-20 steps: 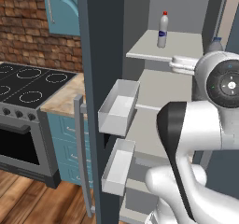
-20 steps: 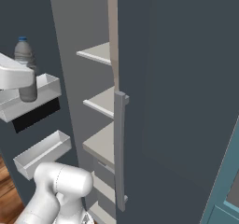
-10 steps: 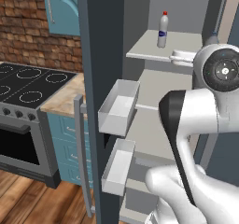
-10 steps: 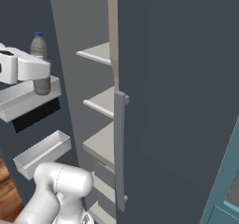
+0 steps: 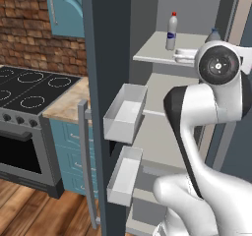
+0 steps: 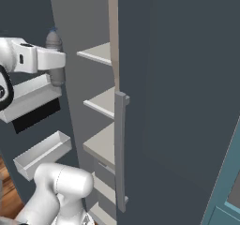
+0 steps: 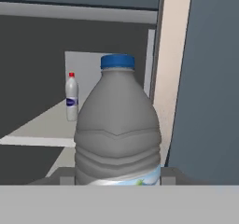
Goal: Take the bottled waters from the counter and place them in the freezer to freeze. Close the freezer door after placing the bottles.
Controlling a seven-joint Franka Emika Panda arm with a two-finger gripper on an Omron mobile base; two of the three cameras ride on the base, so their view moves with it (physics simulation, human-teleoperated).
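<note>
My gripper [image 6: 55,65] is shut on the grey-blue bottled water [image 6: 55,55] with a dark blue cap, held upright at the open front of the freezer [image 5: 162,87], level with its upper shelf [image 5: 155,50]. In the hand view this bottle [image 7: 117,125] stands close between the fingertips [image 7: 59,177]. The whitish bottle with a red cap [image 5: 171,31] stands upright on that shelf, further in; it shows small in the hand view [image 7: 71,97]. The freezer door [image 5: 106,58] stands wide open at the left. The counter [image 5: 66,107] lies left of it.
Two white bins [image 5: 125,113] [image 5: 123,173] jut from the door's inner face, below and left of the gripper. The door's grey bar handle [image 5: 86,166] hangs low. A black stove [image 5: 29,90] adjoins the counter. A dark panel with a bar handle [image 6: 120,149] flanks the shelves on the right.
The arm has carried the grey-blue bottle toward the freezer's inside, closer to the upper shelf. The whitish bottle and the door have not moved.
</note>
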